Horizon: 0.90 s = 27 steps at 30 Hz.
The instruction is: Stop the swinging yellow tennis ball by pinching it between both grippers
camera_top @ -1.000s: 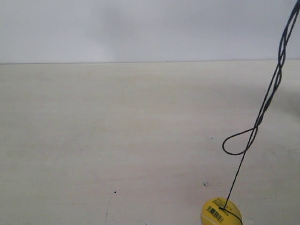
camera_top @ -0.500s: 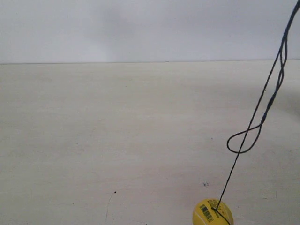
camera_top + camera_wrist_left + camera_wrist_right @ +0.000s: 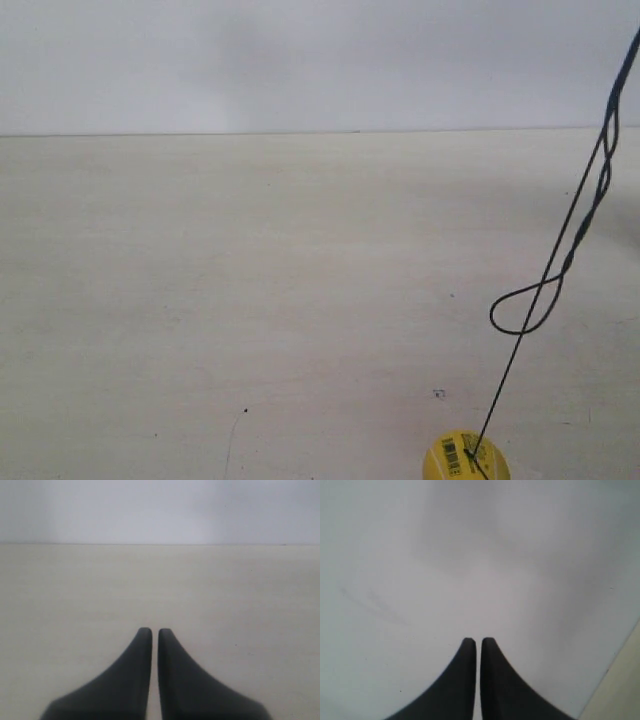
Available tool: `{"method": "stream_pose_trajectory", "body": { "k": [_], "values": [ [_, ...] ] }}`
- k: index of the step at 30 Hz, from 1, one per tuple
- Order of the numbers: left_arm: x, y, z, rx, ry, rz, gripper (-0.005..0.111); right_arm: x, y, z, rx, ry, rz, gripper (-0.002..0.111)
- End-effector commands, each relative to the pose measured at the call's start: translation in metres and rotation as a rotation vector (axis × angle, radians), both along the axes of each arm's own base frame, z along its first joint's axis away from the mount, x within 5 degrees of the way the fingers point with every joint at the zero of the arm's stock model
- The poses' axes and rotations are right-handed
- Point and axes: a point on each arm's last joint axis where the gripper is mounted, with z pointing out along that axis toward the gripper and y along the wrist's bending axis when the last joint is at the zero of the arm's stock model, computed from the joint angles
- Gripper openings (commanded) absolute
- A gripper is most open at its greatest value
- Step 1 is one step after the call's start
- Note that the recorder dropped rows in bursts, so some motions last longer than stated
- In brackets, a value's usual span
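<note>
The yellow tennis ball [image 3: 466, 457] hangs at the bottom edge of the exterior view, partly cut off, its barcode sticker facing the camera. Its thin dark string [image 3: 560, 265] runs up to the top right corner and carries a loose loop partway up. No arm shows in the exterior view. In the left wrist view my left gripper [image 3: 151, 631] is shut with nothing between its black jaws, over the pale table. In the right wrist view my right gripper [image 3: 476, 640] is also shut and empty, facing a plain white surface. Neither wrist view shows the ball.
A pale cream table [image 3: 250, 300] fills most of the exterior view and meets a white wall [image 3: 300, 60] at its far edge. A strip of cream surface [image 3: 620, 685] shows in one corner of the right wrist view.
The ball swung left and then back right along the bottom edge of the exterior view. The string's loop drifted right.
</note>
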Motion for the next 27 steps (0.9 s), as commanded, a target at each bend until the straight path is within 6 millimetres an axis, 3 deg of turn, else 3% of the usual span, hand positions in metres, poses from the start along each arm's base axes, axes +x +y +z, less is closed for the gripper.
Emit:
{"method": "stream_pose_trajectory", "body": {
  "k": [1,4,8,27],
  "values": [
    [0.0,0.0,0.0,0.002,-0.008,0.001,0.005,0.003,-0.001,-0.013,-0.005,0.136,-0.009,0.0],
    [0.0,0.0,0.0,0.002,-0.008,0.001,0.005,0.004,-0.001,-0.035,-0.007,0.375,-0.018,0.0],
    [0.0,0.0,0.0,0.002,-0.008,0.001,0.005,0.003,-0.002,-0.048,-0.008,0.521,-0.023,0.0],
    [0.0,0.0,0.0,0.002,-0.008,0.001,0.005,0.002,-0.002,-0.053,-0.01,0.572,-0.026,0.0]
  ]
}}
